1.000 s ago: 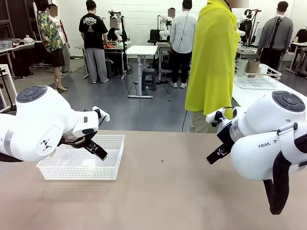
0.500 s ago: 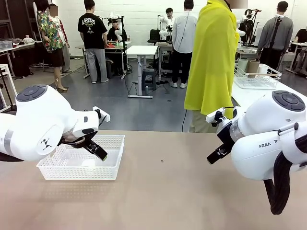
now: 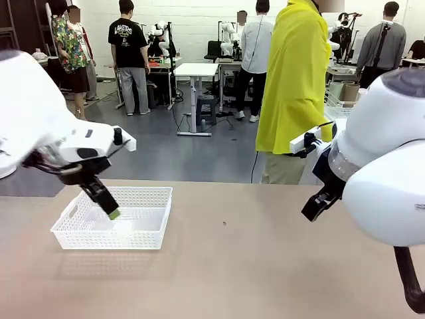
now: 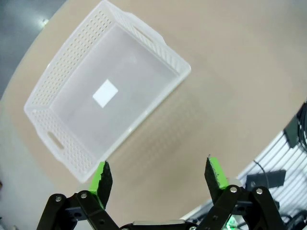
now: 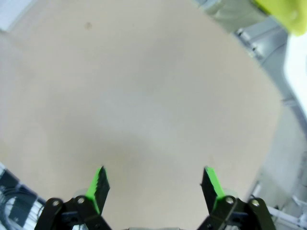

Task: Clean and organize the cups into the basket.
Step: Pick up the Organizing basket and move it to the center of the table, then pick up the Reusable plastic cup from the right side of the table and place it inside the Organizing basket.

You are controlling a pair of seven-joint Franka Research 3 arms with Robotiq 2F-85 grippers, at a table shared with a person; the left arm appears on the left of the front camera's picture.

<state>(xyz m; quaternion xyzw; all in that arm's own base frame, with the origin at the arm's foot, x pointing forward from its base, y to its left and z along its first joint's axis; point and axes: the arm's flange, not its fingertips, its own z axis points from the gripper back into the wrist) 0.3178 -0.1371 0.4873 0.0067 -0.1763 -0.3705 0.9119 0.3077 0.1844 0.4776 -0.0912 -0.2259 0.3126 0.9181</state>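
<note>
both arms are lifting since a second ago; left gripper (image 4: pixel 160 175) is hanging wide and empty, the empty basket (image 4: pixel 182 67) beyond its tips; right gripper (image 5: pixel 154 184) is likewise gaping wide; cup collection is apparently just starting.

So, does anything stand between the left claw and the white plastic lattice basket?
Nothing visible does. The open left claw points toward the shallow white lattice plastic basket, and around the basket there is just bare tan table.
</note>
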